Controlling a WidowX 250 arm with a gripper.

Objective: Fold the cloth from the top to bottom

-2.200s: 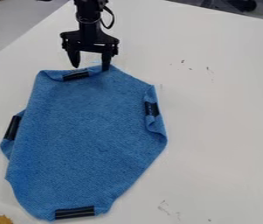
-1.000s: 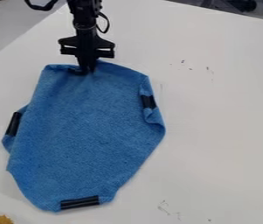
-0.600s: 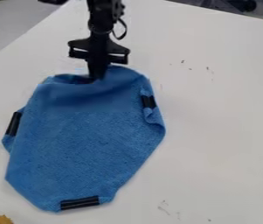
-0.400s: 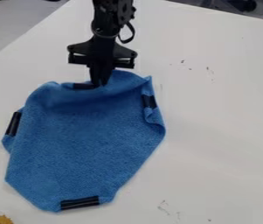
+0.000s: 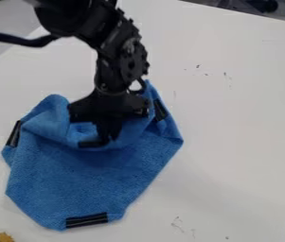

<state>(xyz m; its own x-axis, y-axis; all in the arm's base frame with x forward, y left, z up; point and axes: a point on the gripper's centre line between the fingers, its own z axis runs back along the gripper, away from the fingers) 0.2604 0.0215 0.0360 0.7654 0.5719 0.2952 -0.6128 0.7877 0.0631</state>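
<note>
- The blue woven cloth (image 5: 75,175), a soft, roughly many-sided piece, lies on the table at the left and middle of the view. Its upper part is gathered up and bent over toward its lower part.
- The fold looks partly made, perhaps a third to halfway: the top edge, marked by a short black strip (image 5: 93,143), sits over the middle of the cloth, well apart from the bottom edge.
- The lower part lies flat and uncovered, with a black ribbed strip (image 5: 86,220) along the bottom edge. That is likely where the top edge should end up.
- At the sides, a black strip at the view's left (image 5: 14,133) and a black strip at the view's right (image 5: 160,109) mark the cloth's flanks. The cloth stands up in loose humps between them, so the crease has yet to be laid down.
- The black two-finger gripper (image 5: 109,136) is clenched on the cloth's top edge, just beside the strip there.
- What seems left: carry that edge on to the bottom strip, let go, and have the humps settle. The sides could bunch or land askew.
- The black robot arm (image 5: 122,61) comes in from the upper left, above the cloth.
- The smooth white table (image 5: 239,118) lies under everything, with a yellow-brown fuzzy object (image 5: 4,237) at the view's bottom left corner, well apart from the fold.
</note>
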